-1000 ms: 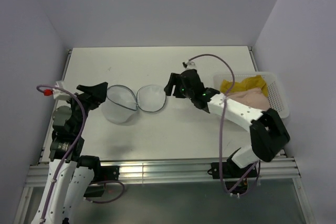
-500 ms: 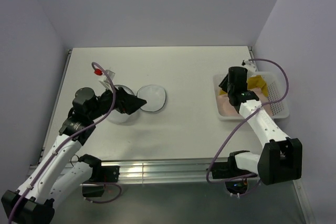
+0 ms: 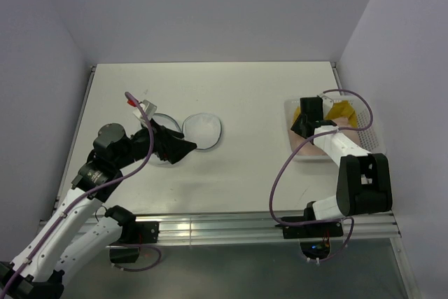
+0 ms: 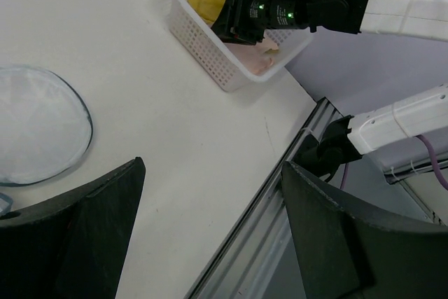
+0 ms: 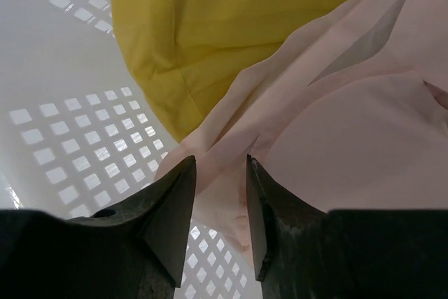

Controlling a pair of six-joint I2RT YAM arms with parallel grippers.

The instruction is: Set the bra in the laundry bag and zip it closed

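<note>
While the right claw (image 5: 220, 180) is down inside the basket (image 4: 210, 57) at the right edge of the table (image 3: 259, 173), its fingers have drawn in close on a fold of the pink bra (image 5: 336, 138), but it is not gripping any cloth yet. The bra lies heaped in the basket against a yellow cloth (image 5: 231, 33), which touches it along one side.

The plain risk is that too small a pinch slides out on the lift. Another is that the yellow cloth comes up too; from where I stand I can't make out whether the two are tangled. A strap caught in the lattice wall could tip or drag the whole basket.

The bag (image 3: 203, 131) sits left of the middle of the table, well apart from the basket, lying open with its two mesh halves side by side. The left claw (image 4: 210, 173) hangs over its near side, jaws spread wide and holding nothing. There it may crowd the opening when the bra is brought across, and a loose strap left over the dark rim would foul the zip.
</note>
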